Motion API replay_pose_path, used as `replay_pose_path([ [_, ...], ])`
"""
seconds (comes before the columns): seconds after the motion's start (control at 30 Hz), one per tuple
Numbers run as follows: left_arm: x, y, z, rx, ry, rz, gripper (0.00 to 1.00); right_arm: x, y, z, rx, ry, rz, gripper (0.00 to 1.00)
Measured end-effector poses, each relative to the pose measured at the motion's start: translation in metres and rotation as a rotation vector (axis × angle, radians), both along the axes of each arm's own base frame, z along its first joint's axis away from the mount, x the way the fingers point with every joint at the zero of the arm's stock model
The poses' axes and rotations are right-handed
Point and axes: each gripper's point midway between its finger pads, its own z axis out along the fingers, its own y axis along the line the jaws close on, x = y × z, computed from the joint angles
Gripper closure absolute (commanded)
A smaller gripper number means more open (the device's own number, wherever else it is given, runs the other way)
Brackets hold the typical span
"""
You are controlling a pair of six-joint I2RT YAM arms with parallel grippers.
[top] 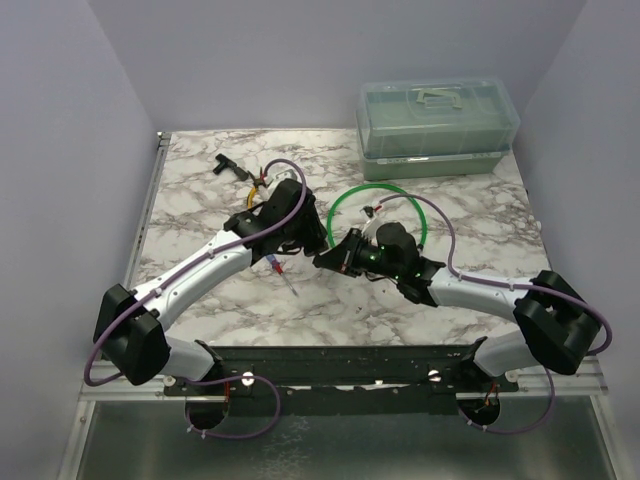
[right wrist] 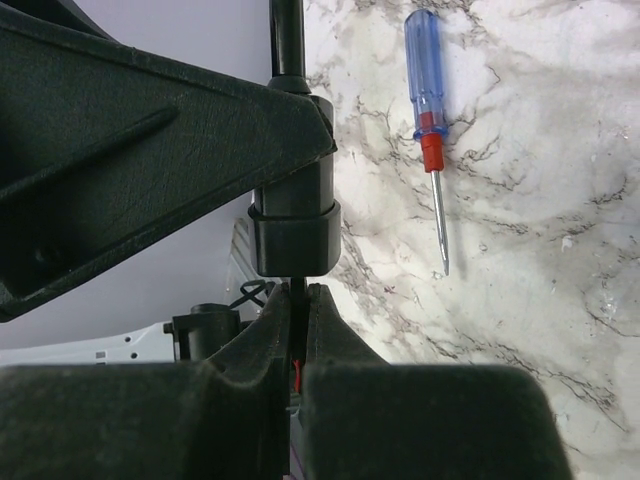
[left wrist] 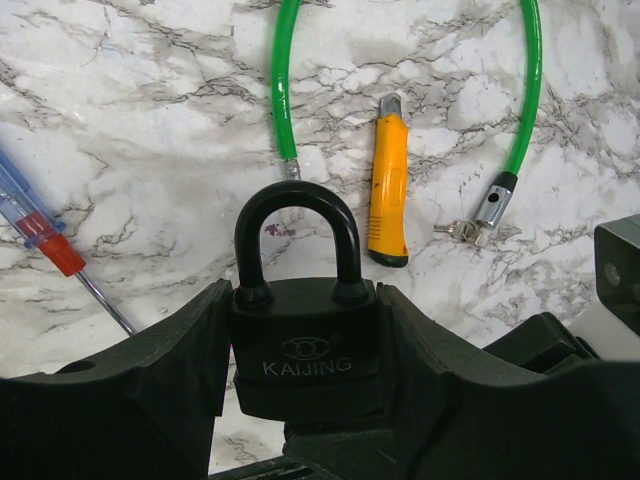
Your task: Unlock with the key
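Note:
The black padlock [left wrist: 305, 345], marked KAIJING, is clamped by its body between the fingers of my left gripper [left wrist: 303, 335], with the shackle pointing away and closed. In the right wrist view the padlock [right wrist: 295, 235] hangs just above my right gripper [right wrist: 298, 300]. That gripper is shut on the key [right wrist: 298, 288], seen edge-on as a thin dark strip running from the pads up into the lock's underside. The two grippers meet at mid-table, left gripper [top: 300, 232] and right gripper [top: 335, 257].
A blue-and-red screwdriver [left wrist: 40, 225] [right wrist: 428, 110] lies on the marble. A green cable lock [left wrist: 283, 90] with small keys at its end [left wrist: 462, 232] and an orange utility knife [left wrist: 388, 180] lie beyond the padlock. A green toolbox [top: 437, 125] stands at the back right.

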Motion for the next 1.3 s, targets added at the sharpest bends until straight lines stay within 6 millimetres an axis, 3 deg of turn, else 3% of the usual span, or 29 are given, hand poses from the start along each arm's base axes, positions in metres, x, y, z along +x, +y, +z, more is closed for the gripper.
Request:
replay_pose_path([
  [0.6, -0.002, -0.014, -0.006, -0.097, -0.043, -0.05, 1.0, 0.0, -0.011, -0.009, -0.026, -0.014, -0.008, 1.0],
  [1.3, -0.01, -0.021, 0.031, -0.215, -0.161, -0.12, 1.0, -0.006, -0.019, 0.021, 0.12, -0.114, 0.049, 1.0],
])
